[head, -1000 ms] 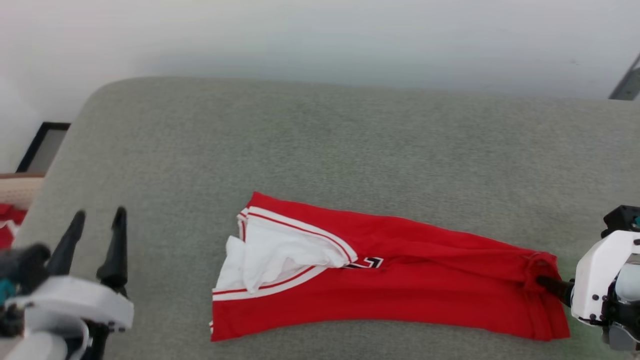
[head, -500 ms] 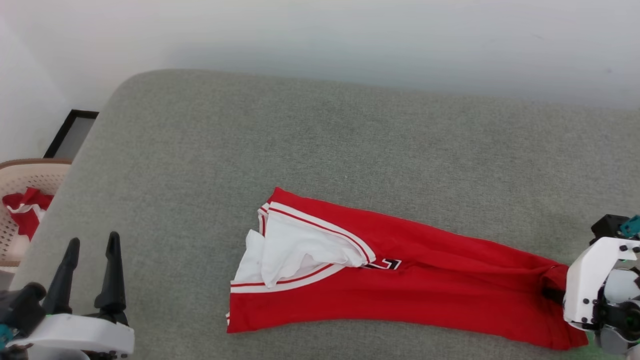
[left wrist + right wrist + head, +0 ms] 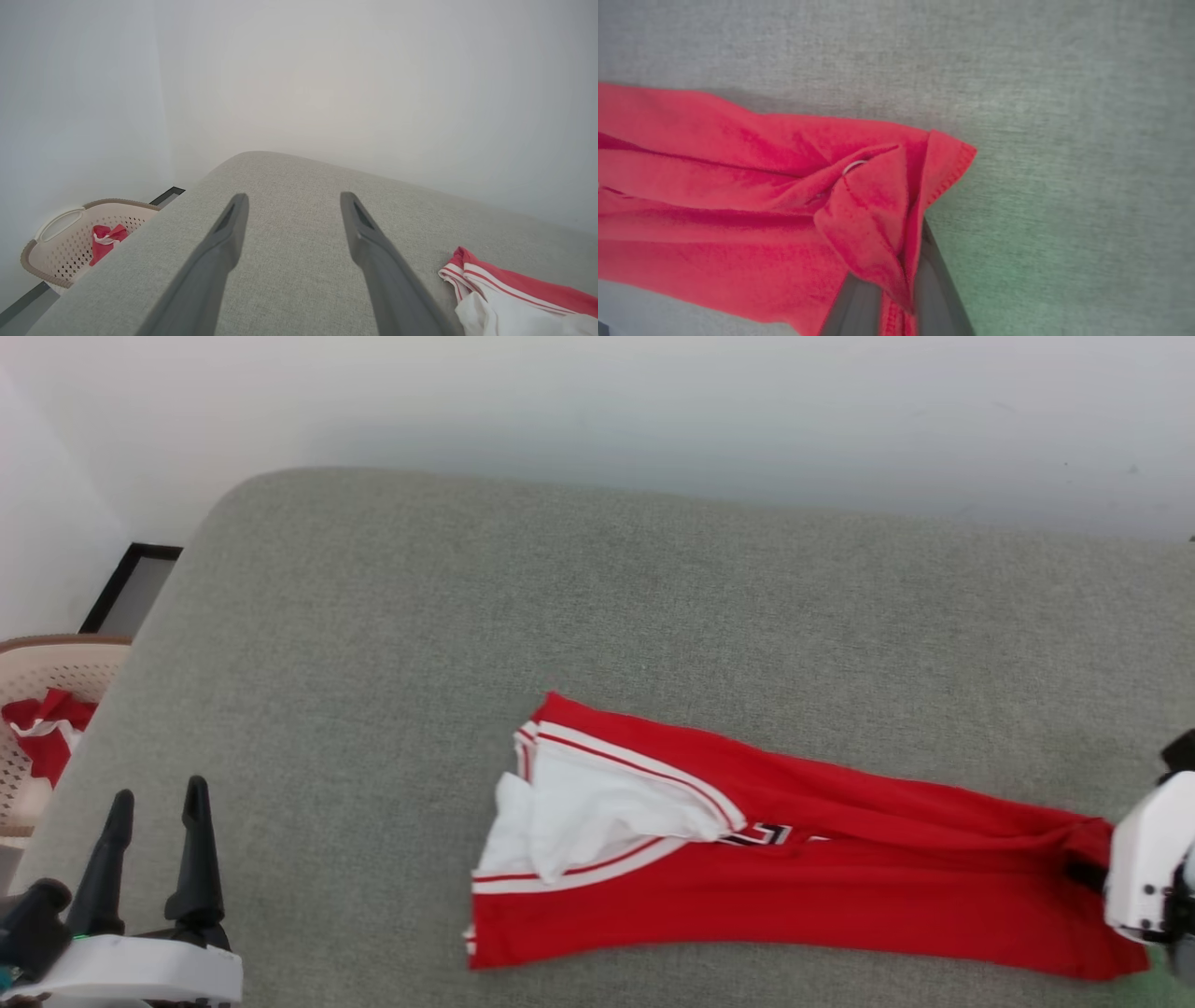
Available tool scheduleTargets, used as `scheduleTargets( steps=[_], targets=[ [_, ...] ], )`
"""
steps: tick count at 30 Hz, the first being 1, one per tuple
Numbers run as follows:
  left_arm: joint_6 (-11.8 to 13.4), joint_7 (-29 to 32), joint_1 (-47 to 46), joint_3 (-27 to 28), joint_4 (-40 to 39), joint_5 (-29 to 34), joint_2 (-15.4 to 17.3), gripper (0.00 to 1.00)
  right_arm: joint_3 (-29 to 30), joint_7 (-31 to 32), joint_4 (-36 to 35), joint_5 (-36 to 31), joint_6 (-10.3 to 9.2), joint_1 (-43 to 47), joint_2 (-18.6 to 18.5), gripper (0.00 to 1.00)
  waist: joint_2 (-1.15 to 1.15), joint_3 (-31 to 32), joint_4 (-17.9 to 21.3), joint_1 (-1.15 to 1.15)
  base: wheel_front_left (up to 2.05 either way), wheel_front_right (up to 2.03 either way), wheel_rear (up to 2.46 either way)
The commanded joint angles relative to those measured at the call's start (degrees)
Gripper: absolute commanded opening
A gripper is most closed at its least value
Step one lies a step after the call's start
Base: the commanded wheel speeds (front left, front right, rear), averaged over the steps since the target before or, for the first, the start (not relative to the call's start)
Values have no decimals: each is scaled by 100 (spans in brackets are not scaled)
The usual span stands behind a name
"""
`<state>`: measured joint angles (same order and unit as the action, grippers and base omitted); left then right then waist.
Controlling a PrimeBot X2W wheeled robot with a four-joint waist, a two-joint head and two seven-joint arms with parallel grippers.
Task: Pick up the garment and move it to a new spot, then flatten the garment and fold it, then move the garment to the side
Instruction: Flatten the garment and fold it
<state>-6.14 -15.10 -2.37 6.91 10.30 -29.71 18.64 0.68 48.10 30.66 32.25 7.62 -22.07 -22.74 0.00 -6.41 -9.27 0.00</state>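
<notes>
At the near right edge of the grey cushion (image 3: 467,616): pinched tight between the two dark fingers of the right gripper (image 3: 899,294), a bunched fold of red hem from the garment (image 3: 794,896). Stretched leftward from that pinch along the cushion's near side as a long folded strip, white sleeve (image 3: 597,812) and striped trim uppermost at the end nearer the cushion's middle. Over the cushion's near left corner, well apart from the cloth: left gripper (image 3: 159,793), spread wide and empty.

Likely to slip, judging by the small bite taken (one puckered fold, not the whole stack). Under a one-ended pull, probably skewed or dragged open, with the loose sleeve free to slide off its layer. Close enough to the cushion's near edge, too, to spill over it.

Hard to count the layers caught: fingertips buried under red cloth in the right wrist view, gripper cut off at the frame edge in the head view. Of the black lettering (image 3: 766,835), just a sliver peeking from under the sleeve. Beyond the cushion's left end, part of a beige basket (image 3: 37,658) with a small red cloth (image 3: 42,728) inside, cut by the frame.
</notes>
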Motion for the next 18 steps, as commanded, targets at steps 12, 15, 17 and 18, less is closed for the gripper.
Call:
scheduleTargets(
  steps=[12, 15, 17, 18],
  targets=[
    [-131, -1, 64, 117, 81, 163, -133, 100, 508, -235, 466, -375, -20, -213, -794, 0, 0, 2, 162, 0, 0, 0, 0],
    [-142, -1, 102, 131, 99, 125, -142, 100, 439, -196, 456, -331, -20, -248, -864, 0, 0, 39, 226, 0, 0, 0, 0],
    [-134, -1, 112, 146, 87, 117, -143, 100, 322, -150, 333, -247, -20, -246, -886, 0, 0, 75, 264, 0, 0, 0, 0],
    [-136, -1, 147, 151, 98, 123, -138, 100, 213, -97, 219, -161, -19, -209, -868, 0, 0, 101, 283, 0, 0, 0, 0]
  ],
)
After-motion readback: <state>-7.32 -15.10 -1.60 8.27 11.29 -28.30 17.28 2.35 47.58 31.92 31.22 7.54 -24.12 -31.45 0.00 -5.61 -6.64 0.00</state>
